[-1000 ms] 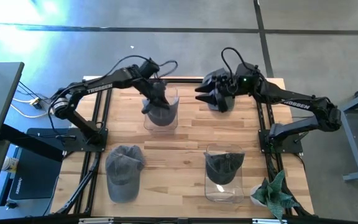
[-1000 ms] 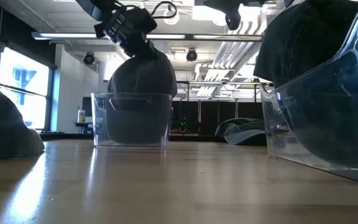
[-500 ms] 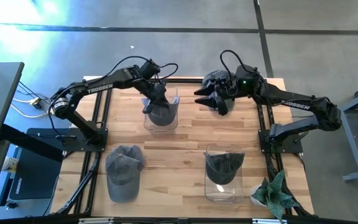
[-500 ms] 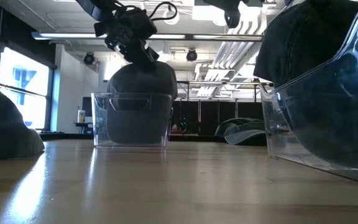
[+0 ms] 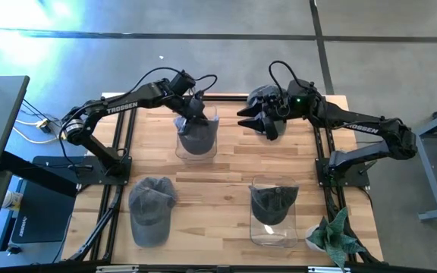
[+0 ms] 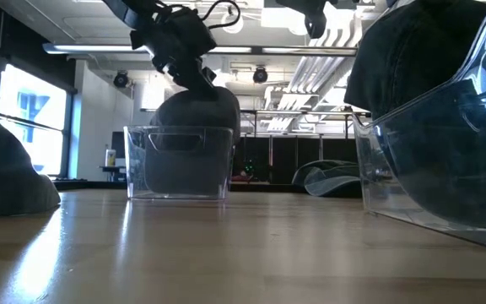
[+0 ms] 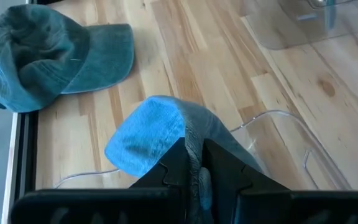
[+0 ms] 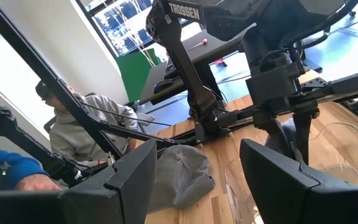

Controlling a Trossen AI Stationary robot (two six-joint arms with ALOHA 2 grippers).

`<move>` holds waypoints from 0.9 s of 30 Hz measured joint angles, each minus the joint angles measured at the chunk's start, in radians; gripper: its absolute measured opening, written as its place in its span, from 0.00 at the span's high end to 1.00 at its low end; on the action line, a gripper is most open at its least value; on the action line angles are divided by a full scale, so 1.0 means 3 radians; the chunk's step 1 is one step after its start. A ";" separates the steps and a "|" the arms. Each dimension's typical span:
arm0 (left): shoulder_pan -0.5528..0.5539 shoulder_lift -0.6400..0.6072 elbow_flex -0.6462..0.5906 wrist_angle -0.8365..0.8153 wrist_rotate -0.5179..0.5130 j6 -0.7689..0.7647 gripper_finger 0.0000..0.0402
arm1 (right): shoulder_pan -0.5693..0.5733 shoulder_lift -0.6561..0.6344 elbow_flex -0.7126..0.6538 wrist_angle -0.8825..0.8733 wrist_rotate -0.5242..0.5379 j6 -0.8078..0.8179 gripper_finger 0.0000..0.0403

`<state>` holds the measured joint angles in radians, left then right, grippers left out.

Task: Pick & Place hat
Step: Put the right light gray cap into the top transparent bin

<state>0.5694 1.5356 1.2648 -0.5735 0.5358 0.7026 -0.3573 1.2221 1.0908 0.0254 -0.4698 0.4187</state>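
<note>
A grey-blue hat [image 5: 196,138] sits in a clear bin [image 5: 212,121] at the table's far middle. In the low view the hat's crown [image 6: 191,135] rises above the bin's rim [image 6: 178,129]. My left gripper [image 5: 192,110] stands over this bin, shut on the hat's cloth. My right gripper [image 5: 250,118] hovers open above the table's far right, touching nothing; its two fingers stand wide apart in the right wrist view [image 8: 197,186]. My left gripper pinches a fold of the hat's cloth [image 7: 194,152] between its two fingers, coming from above and slanting down. The hat's crown [image 7: 146,134] bulges out beyond the fingertips. The hat rests inside the bin, its top [image 6: 202,89] drawn up to the fingers.
A second grey hat [image 5: 152,208] lies on the table's near left. A second clear bin [image 5: 273,214] at the near right holds a dark hat. Another hat [image 6: 327,177] lies far across the table. A plant [image 5: 334,235] stands at the near right corner. People [image 8: 79,137] sit beyond the table.
The hat has sunk lower into the far bin: its crown stands lower against the rim than a second ago. My left gripper has stayed shut on it, tipping and shifting slightly toward the table's far edge. My right gripper has stayed still.
</note>
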 joint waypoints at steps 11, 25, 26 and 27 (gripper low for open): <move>0.0001 0.0000 -0.0001 0.0039 -0.0094 -0.0170 0.79 | 0.0000 0.0000 0.0001 0.0000 -0.0001 0.0000 0.44; 0.0001 -0.0001 0.0224 -0.0068 -0.0102 -0.0596 0.46 | 0.0000 0.0000 0.0000 0.0000 -0.0015 0.0000 0.44; 0.0001 0.0000 0.0288 -0.0124 -0.0102 -0.0619 0.45 | 0.0000 0.0000 0.0000 0.0000 -0.0015 0.0000 0.44; 0.0001 0.0000 0.0352 -0.0170 -0.0101 -0.0625 0.44 | 0.0000 0.0000 0.0000 0.0000 -0.0015 0.0000 0.44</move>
<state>0.5697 1.5356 1.3703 -0.6244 0.5054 0.5150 -0.3573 1.2221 1.0908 0.0254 -0.4744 0.4187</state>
